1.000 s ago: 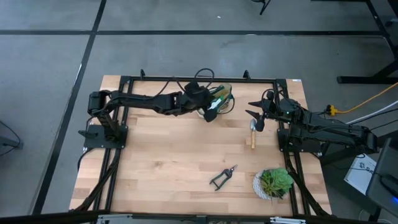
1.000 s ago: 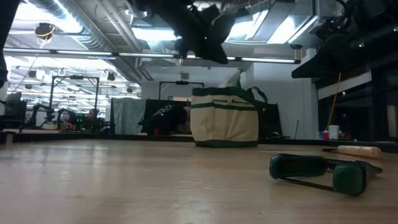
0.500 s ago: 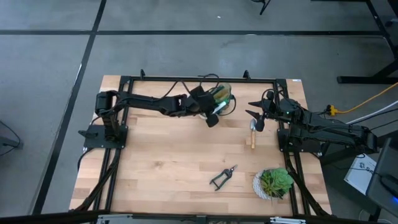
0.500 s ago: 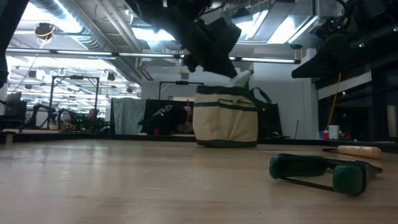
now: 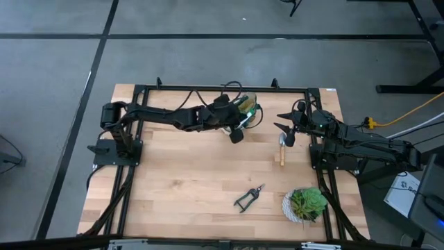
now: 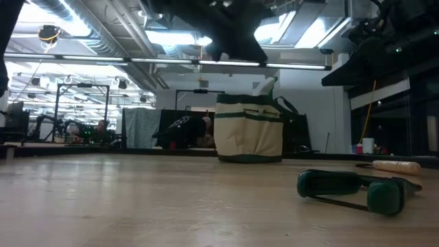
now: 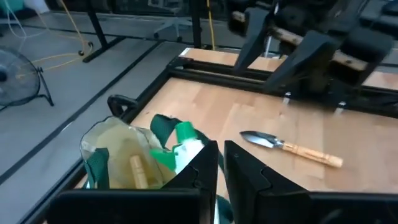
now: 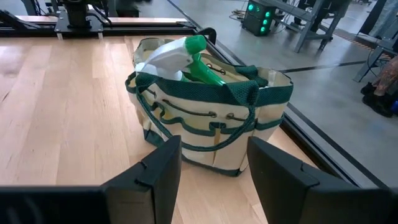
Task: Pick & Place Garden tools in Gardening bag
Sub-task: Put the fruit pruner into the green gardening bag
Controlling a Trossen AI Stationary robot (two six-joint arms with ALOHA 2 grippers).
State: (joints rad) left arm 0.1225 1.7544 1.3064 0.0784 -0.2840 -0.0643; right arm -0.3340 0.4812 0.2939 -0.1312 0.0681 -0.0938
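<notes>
The beige canvas gardening bag with dark green trim stands near the middle of the wooden table's far edge, with the white-and-green head of the translucent green spray bottle poking out of its open top and a wooden tool handle lying inside. The left gripper hangs just beside the bag on its near side, its two dark fingers nearly pressed together with nothing between them. The right gripper waits near the far right corner, fingers spread wide and empty. The wooden-handled metal trowel lies on the table just beside it. The green-handled pruning shears rest nearer the front edge, next to a green leafy plant in a white pot.
</notes>
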